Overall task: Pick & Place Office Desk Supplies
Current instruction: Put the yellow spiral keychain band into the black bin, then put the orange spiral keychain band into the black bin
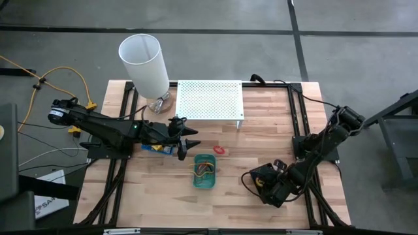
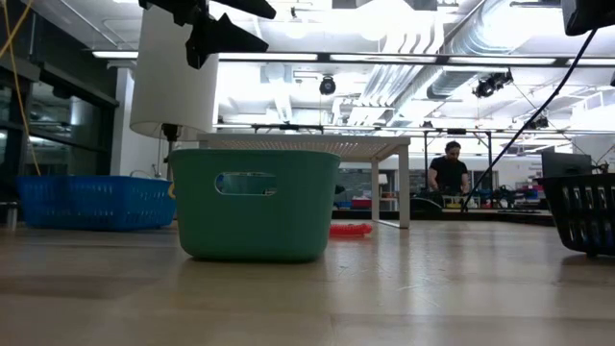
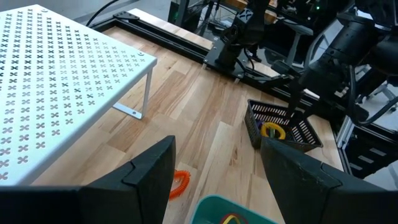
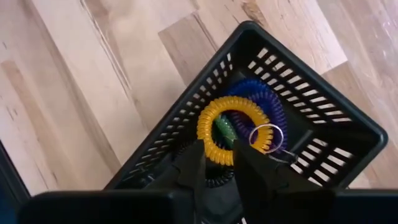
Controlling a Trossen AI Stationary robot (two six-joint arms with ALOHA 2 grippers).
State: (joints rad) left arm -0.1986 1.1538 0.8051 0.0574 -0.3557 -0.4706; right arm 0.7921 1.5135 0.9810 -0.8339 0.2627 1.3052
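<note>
Right pincer (image 4: 217, 163) over black tray (image 4: 336, 112), above yellow ring (image 4: 214, 134).

Pale wood-grain table (image 1: 261, 130), matt

three trays (image 1: 204, 179), several coil rings (image 4: 231, 129)

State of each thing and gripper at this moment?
left gripper: open, empty, above the green tray
right gripper: narrowly parted, over the black tray
green tray: upright, holds rings
black tray: holds yellow ring and blue ring
red ring: loose on table
</note>
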